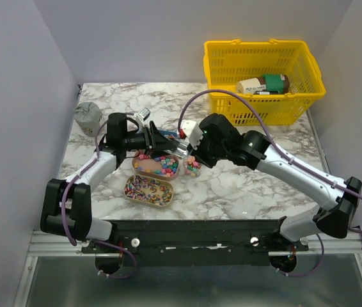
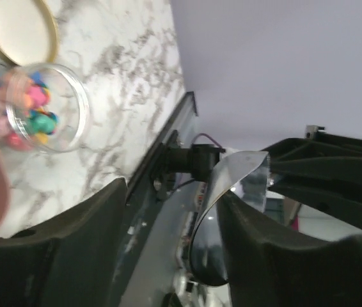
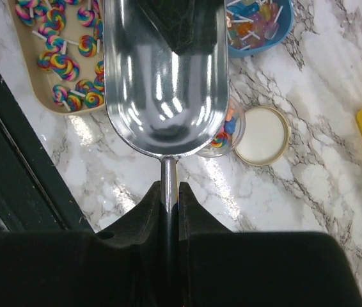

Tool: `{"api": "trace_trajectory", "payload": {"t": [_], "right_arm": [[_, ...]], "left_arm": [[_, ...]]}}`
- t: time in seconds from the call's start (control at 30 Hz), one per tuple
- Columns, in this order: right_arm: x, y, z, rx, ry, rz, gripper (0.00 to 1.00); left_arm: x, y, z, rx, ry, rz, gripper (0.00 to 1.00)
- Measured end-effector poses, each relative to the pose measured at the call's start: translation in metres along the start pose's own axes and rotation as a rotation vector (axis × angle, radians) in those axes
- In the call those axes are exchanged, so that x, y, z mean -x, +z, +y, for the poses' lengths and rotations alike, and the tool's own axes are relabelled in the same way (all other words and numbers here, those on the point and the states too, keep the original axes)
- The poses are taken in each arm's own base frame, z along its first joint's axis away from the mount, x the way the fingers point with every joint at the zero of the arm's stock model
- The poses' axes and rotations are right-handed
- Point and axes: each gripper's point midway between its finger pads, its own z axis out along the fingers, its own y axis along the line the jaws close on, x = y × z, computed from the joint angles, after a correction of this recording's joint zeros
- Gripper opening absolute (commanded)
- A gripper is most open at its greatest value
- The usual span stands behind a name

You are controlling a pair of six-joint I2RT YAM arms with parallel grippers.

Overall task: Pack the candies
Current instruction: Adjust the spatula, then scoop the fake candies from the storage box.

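My right gripper (image 3: 169,190) is shut on the handle of a silver metal scoop (image 3: 165,83), whose bowl is empty and hovers over a small glass jar (image 3: 222,136) part-filled with candies. One dark finger of my left gripper (image 2: 171,192) reaches into the scoop's front end; its jaws stand wide apart with the scoop's rim (image 2: 229,192) against one finger. The candies lie in a tan tray (image 1: 148,190) as swirl lollipops, in a pink tray (image 1: 163,165) as round sweets, and in a blue bowl (image 3: 258,25). Both grippers (image 1: 168,146) (image 1: 190,153) meet above the trays.
The jar's gold-rimmed lid (image 3: 261,135) lies on the marble beside the jar. A yellow basket (image 1: 309,70) with bottles stands at the back right. A grey lump (image 1: 87,116) sits at the back left. The black frame rail (image 1: 187,230) runs along the near edge.
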Motion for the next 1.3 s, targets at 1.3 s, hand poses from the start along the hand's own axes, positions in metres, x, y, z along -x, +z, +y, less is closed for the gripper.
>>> {"api": "trace_trajectory", "payload": {"t": [1.3], "right_arm": [[-0.038,0.143,-0.086,0.019,-0.293,0.472,0.01]], "left_arm": [[0.128,-0.13,0.197,1.211,-0.036,-0.54,0.54]]}}
